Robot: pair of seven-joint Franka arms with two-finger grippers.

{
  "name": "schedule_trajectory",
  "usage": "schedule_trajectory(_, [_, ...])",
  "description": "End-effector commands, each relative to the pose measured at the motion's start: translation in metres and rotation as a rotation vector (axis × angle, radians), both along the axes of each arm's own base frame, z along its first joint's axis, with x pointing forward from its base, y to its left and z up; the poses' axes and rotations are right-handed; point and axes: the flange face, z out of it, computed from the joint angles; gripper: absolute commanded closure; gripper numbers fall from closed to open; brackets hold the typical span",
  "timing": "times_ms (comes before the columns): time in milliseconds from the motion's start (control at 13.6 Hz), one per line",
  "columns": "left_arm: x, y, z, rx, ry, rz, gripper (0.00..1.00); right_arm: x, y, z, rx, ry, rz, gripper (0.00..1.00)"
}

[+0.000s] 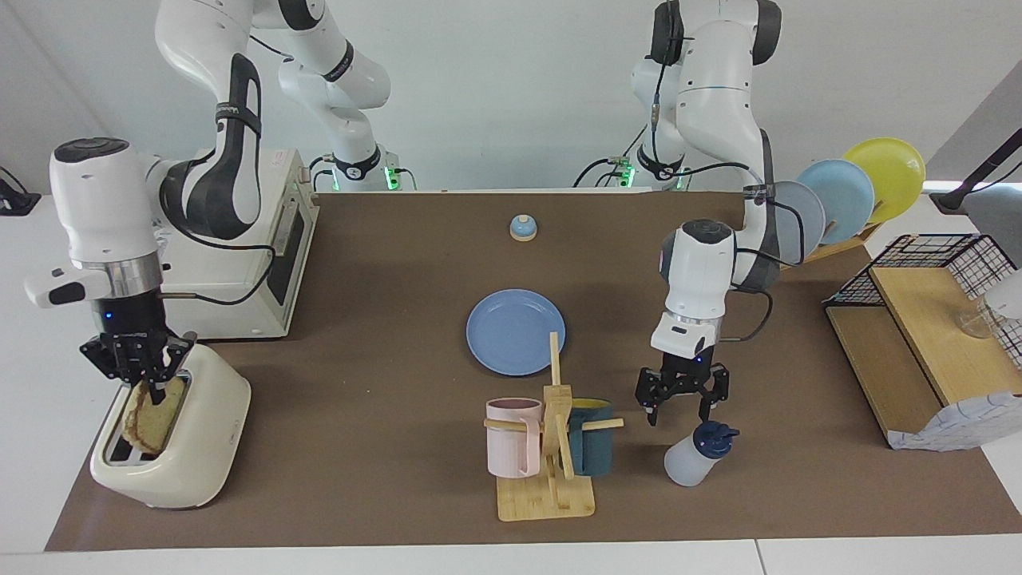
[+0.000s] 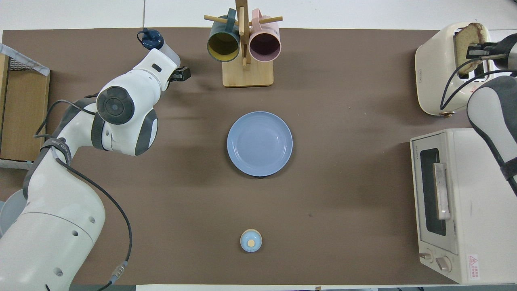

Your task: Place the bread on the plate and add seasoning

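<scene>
Brown mat (image 1: 383,263) under white wall, mug rack (image 1: 551,447) at six o'clock from plate (image 1: 511,329), right gripper (image 1: 152,382) pinching bread (image 1: 152,415) in toaster (image 1: 192,447), left gripper (image 1: 679,411) spread beside bottle (image 1: 693,459).

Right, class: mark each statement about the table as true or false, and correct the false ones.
1. The bread lies on the plate. False: it stands in a slot of the toaster, and nothing is on the plate.
2. The right gripper is shut on the bread's top edge. True.
3. The left gripper holds the seasoning bottle. False: it is open beside the bottle, which stands on the table.
4. A pink mug and a dark mug hang on the wooden stand. True.
5. The bell is nearer to the robots than the plate. True.
</scene>
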Motion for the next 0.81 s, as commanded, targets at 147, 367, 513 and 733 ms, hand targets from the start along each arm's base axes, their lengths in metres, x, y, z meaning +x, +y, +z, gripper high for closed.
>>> schedule_trajectory(147, [0.026,0.000,-0.006,0.005,-0.065,0.020,0.00,0.007,0.021,0.097,0.003,0.101,0.082,1.00])
schedule_trajectory(367, [0.032,0.001,-0.006,0.009,-0.071,0.022,0.00,-0.002,0.106,0.137,-0.008,0.100,0.207,1.00])
schedule_trajectory(513, [0.036,0.008,-0.006,0.018,-0.075,0.032,0.00,-0.009,0.166,0.146,0.017,0.102,0.278,1.00])
schedule_trajectory(733, [0.037,0.011,-0.012,0.023,-0.070,0.035,0.00,-0.023,0.217,0.143,0.129,0.119,0.147,1.00])
